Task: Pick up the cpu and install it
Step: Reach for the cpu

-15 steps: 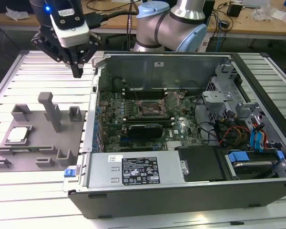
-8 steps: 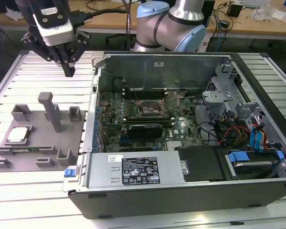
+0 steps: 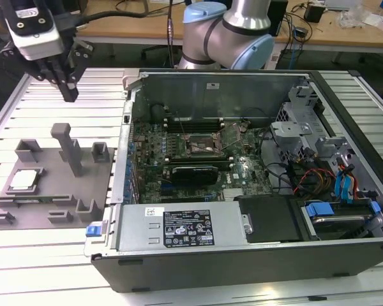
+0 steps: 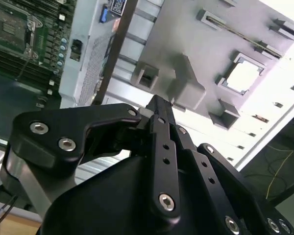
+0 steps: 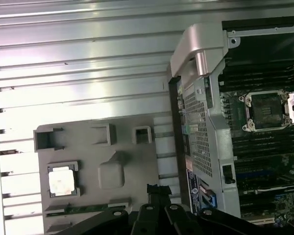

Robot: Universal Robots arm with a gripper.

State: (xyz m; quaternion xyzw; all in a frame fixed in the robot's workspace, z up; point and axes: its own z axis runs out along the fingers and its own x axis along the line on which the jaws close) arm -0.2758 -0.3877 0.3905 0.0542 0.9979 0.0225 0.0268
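Observation:
The cpu [image 3: 23, 180] is a small silvery square lying flat in a recess of the grey fixture plate [image 3: 51, 210], at the exterior view's left. It also shows in both wrist views, as the cpu [image 4: 244, 76] and the cpu [image 5: 62, 179]. My gripper [image 3: 68, 89] hangs well above the slatted table, beyond the plate's far edge and clear of the chip. Its black fingers [image 4: 159, 122] meet at the tips with nothing between them. The dark socket [image 3: 204, 145] sits on the motherboard inside the open computer case; the first wrist view shows this socket [image 5: 267, 110] too.
A tall grey post [image 3: 69, 148] and several small blocks stand on the fixture plate. The case's metal wall [image 3: 124, 153] rises between the plate and the motherboard. A power supply [image 3: 182, 226], cables and drive cages [image 3: 306, 127] crowd the case. The slatted table [image 3: 51, 268] surrounds it.

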